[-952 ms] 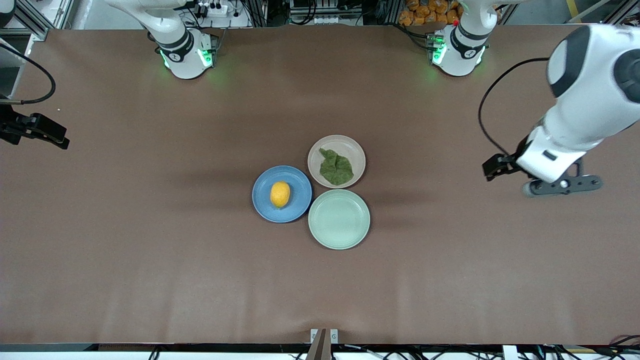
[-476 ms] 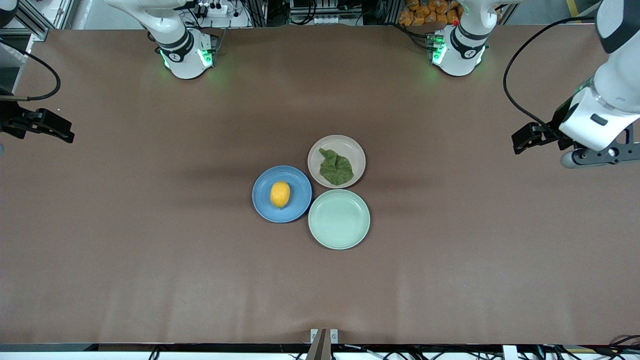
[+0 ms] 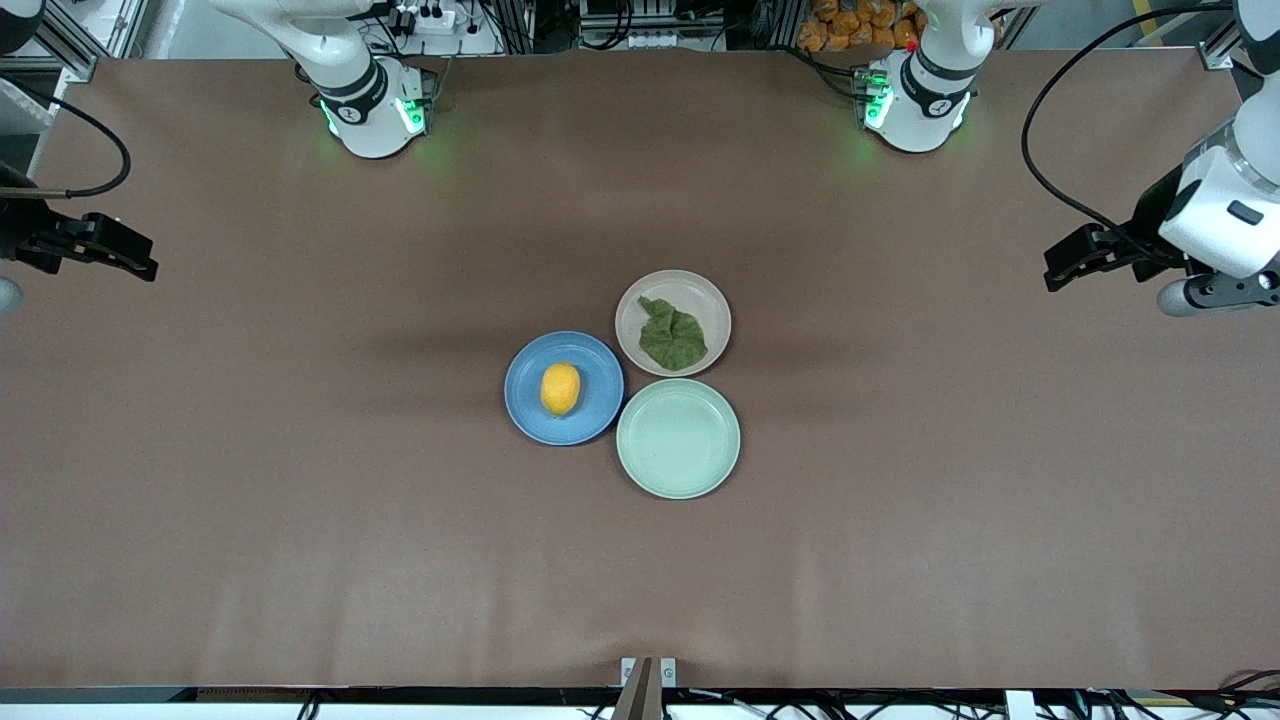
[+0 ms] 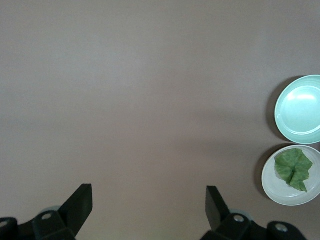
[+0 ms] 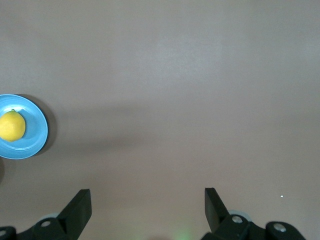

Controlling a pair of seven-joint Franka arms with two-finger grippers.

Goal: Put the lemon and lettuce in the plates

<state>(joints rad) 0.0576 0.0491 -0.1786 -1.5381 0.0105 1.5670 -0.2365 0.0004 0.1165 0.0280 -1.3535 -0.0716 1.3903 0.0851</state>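
Note:
The lemon point(image 3: 560, 388) lies in the blue plate point(image 3: 592, 415); both also show in the right wrist view, lemon point(image 5: 11, 126) and plate point(image 5: 36, 142). The lettuce point(image 3: 672, 335) lies flat in the beige-pink plate point(image 3: 638, 300); the left wrist view shows the leaf point(image 4: 292, 169) and its plate point(image 4: 272, 189). My left gripper point(image 4: 149, 207) is open and empty, up over bare table at the left arm's end point(image 3: 1215, 293). My right gripper point(image 5: 147, 207) is open and empty, over bare table at the right arm's end, mostly cut off in the front view point(image 3: 6, 294).
A pale mint-green plate point(image 3: 678, 438) stands empty, touching the other two plates and nearer the front camera; it also shows in the left wrist view point(image 4: 300, 110). The brown table cloth point(image 3: 300, 500) surrounds the plates.
The left arm has drawn back from the plates toward its end of the table and toward the bases. The right arm has shifted slightly. The lemon, lettuce and plates have not moved.

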